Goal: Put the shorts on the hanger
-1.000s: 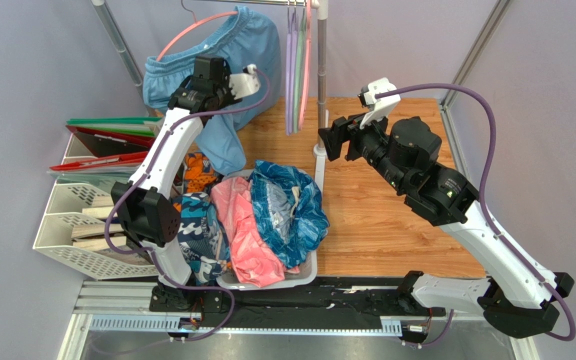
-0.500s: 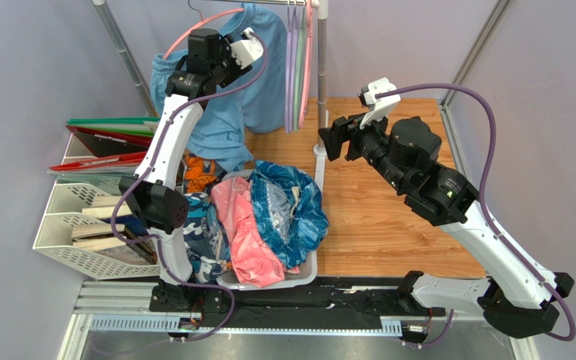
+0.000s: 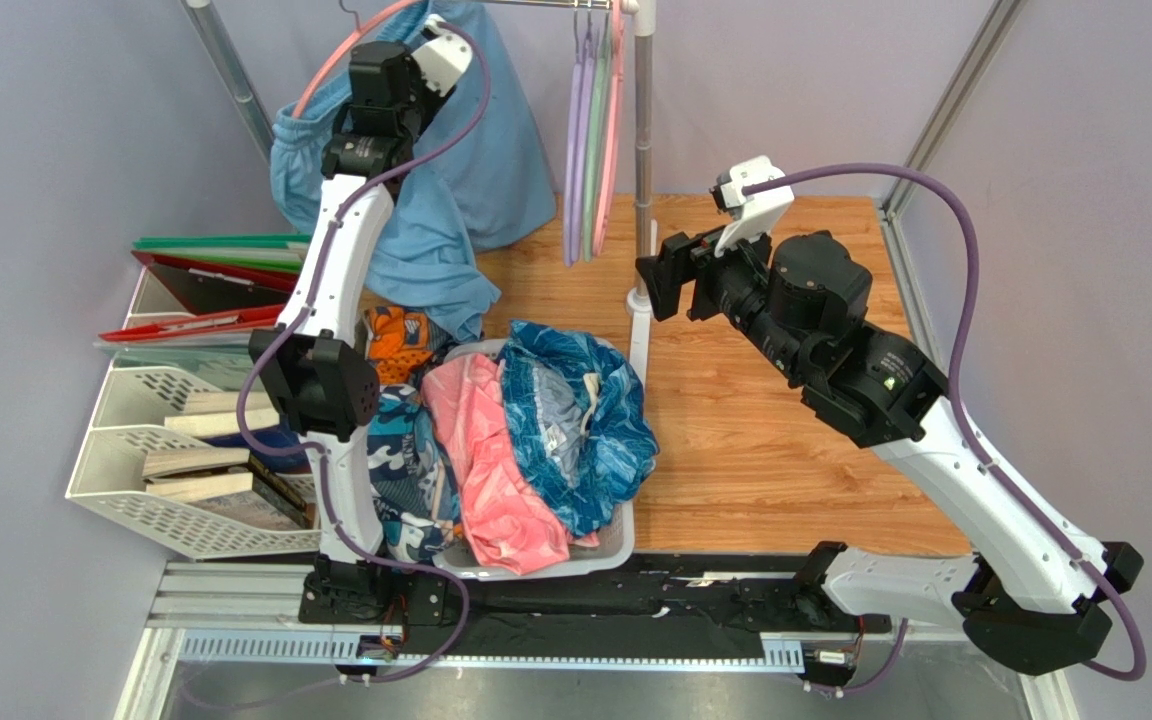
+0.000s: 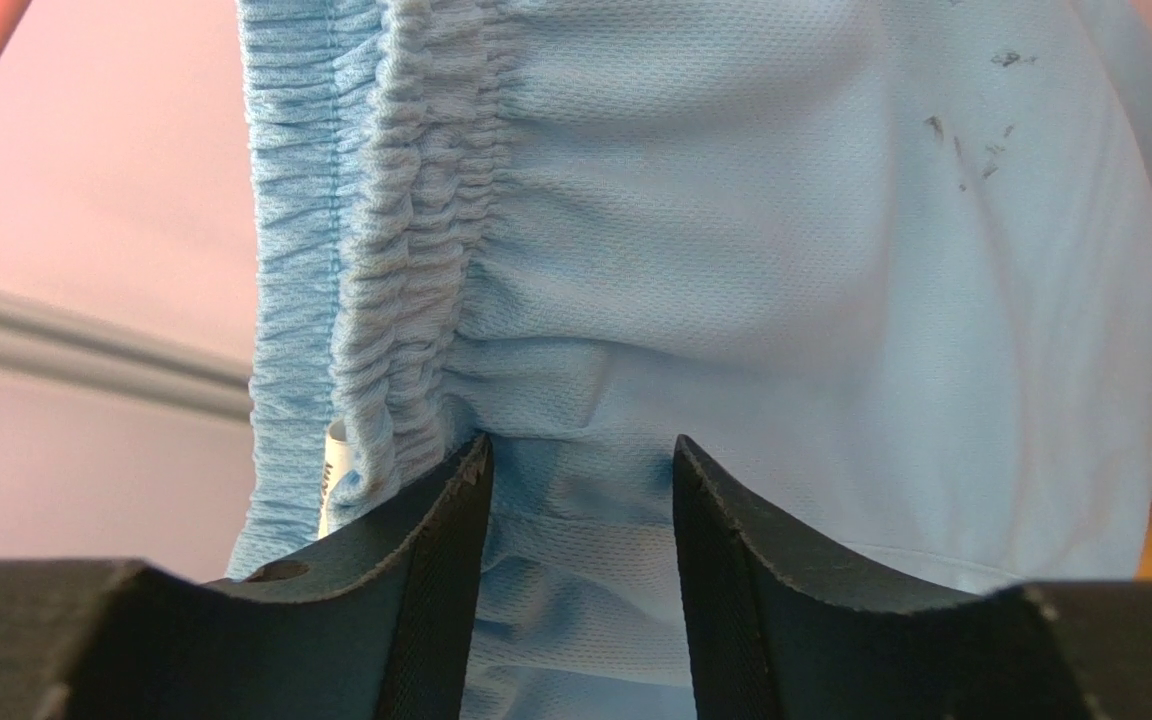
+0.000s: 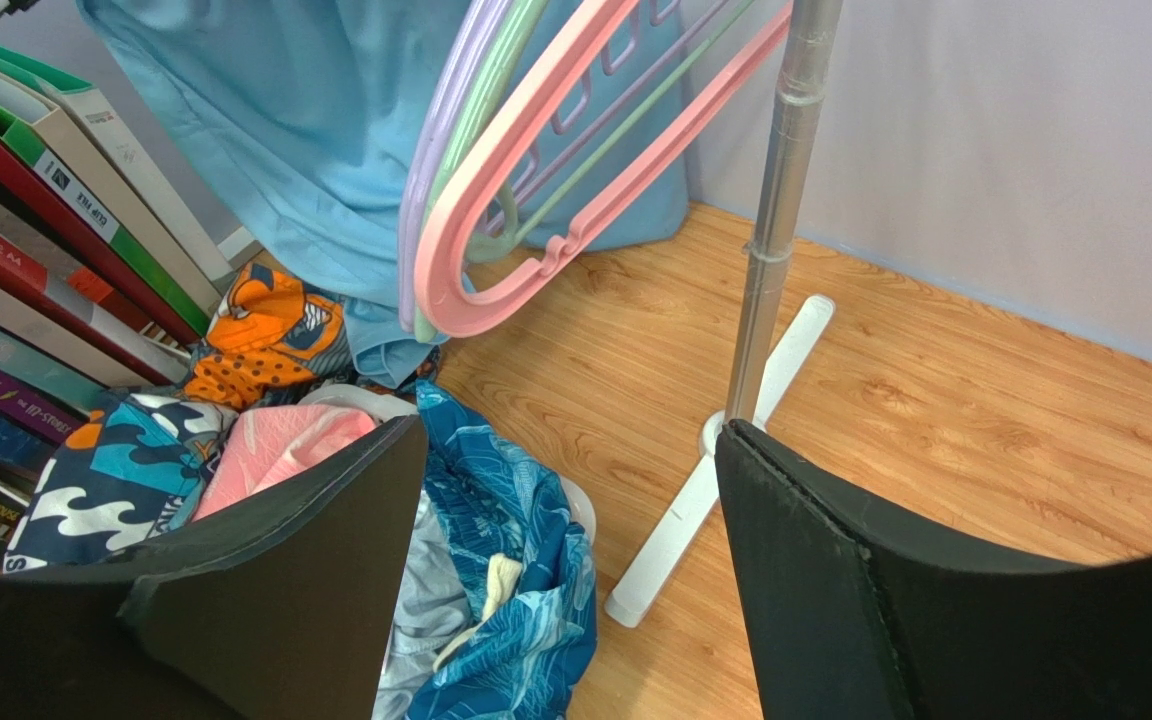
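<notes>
Left gripper (image 4: 579, 450) — part open beside shorts' waistband, 11 o'clock, at hanger (image 3: 336, 57) | right gripper (image 5: 567, 435) — spread wide, 1 o'clock

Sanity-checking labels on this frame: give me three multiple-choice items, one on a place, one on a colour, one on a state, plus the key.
1. Where are the shorts?
A. in the basket
B. hanging high at the far left, by the rack
C. flat on the wood at the right

2. What colour is the hanger at their waistband?
A. salmon-pink
B. purple
C. grey-green

3. How is the right tool?
A. shut on a hanger
B. shut on the upright pole
C. open, holding nothing

Key: 1 B, the blue fabric hangs at the top left of the overhead view. 2 A, a pink arc runs along the waistband. 3 C, its wrist view shows the jaws wide apart with nothing between them.
</notes>
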Controlling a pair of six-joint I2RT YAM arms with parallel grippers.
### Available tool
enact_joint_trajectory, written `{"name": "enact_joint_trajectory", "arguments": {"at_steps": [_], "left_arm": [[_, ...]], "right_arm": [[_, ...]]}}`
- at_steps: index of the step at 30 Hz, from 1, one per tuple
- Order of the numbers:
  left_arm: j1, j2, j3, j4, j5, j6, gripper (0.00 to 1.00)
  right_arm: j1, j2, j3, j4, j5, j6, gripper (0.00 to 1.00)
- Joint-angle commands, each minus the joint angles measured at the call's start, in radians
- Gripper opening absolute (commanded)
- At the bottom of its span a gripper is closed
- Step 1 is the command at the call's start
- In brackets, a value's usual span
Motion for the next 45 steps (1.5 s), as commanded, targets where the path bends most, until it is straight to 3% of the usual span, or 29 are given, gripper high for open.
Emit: {"name": "enact_joint_trajectory", "arguments": {"at_steps": [1, 9, 14, 24, 31, 32, 40, 45], "left_arm": [[0.085, -0.017, 0.050, 0.035, -0.047, -0.052, 0.52], [0.232, -0.052, 0.052, -0.024, 0.059, -0.108, 0.52], [0.241, -0.132, -0.016, -0.077, 0.171, -0.117, 0.57], [0.198, -0.365, -0.157, -0.188, 0.504, -0.229, 0.84], [0.169, -0.477, -0.169, -0.391, 0.659, -0.305, 0.93], [0.169, -0.491, -0.172, -0.413, 0.683, -0.325, 0.99], [0.132, -0.575, -0.159, -0.846, 0.897, -0.244, 0.99], [0.131, -0.682, -0.347, -0.932, 0.861, -0.227, 0.99]], "right_arm": [[-0.007, -0.006, 0.000, 0.030, -0.006, 0.016, 0.75], [-0.010, -0.007, 0.000, 0.030, -0.009, 0.013, 0.75], [-0.010, 0.001, -0.002, 0.036, -0.017, 0.014, 0.75], [-0.010, -0.019, 0.002, 0.034, -0.014, -0.027, 0.78], [-0.010, -0.049, -0.001, 0.028, -0.017, -0.082, 0.80], [-0.010, -0.056, -0.003, 0.027, -0.011, -0.085, 0.82], [-0.014, -0.167, -0.055, -0.013, 0.026, -0.121, 0.90], [-0.051, -0.272, -0.136, -0.018, 0.048, -0.104, 0.92]]}}
